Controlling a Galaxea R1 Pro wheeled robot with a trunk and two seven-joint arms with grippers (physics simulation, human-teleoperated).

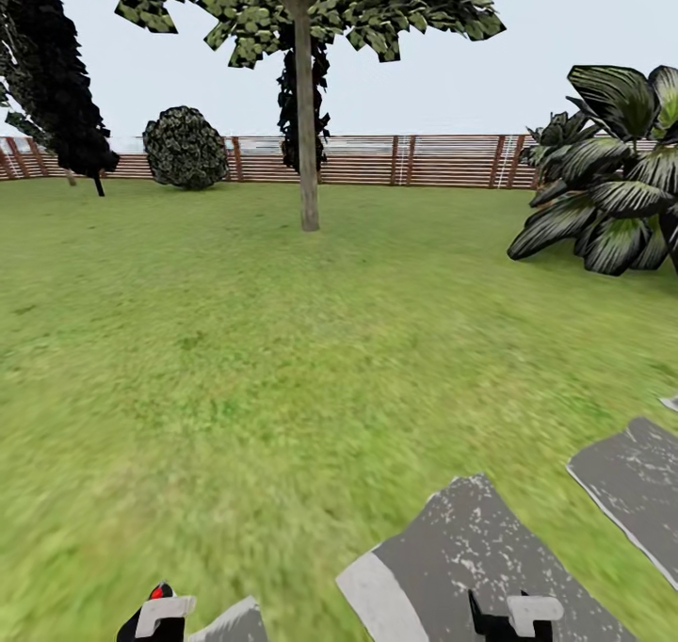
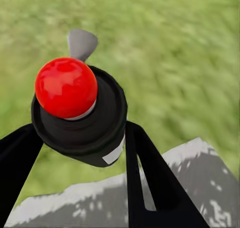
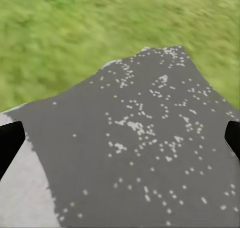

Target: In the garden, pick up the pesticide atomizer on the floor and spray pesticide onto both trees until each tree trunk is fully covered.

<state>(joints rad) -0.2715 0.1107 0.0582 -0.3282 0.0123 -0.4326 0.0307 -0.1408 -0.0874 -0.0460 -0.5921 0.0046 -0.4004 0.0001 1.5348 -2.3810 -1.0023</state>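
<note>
Pesticide atomizer [image 2: 80,115] in left hand [image 2: 82,153]; lawn [image 1: 235,360], fence [image 1: 377,160].

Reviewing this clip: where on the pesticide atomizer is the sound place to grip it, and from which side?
Grip the black cylindrical body of the pesticide atomizer, below the red tip, with fingers on opposite sides of the round barrel. That leaves the nozzle free. The left tool holds it just so, one dark finger on each side.
</note>
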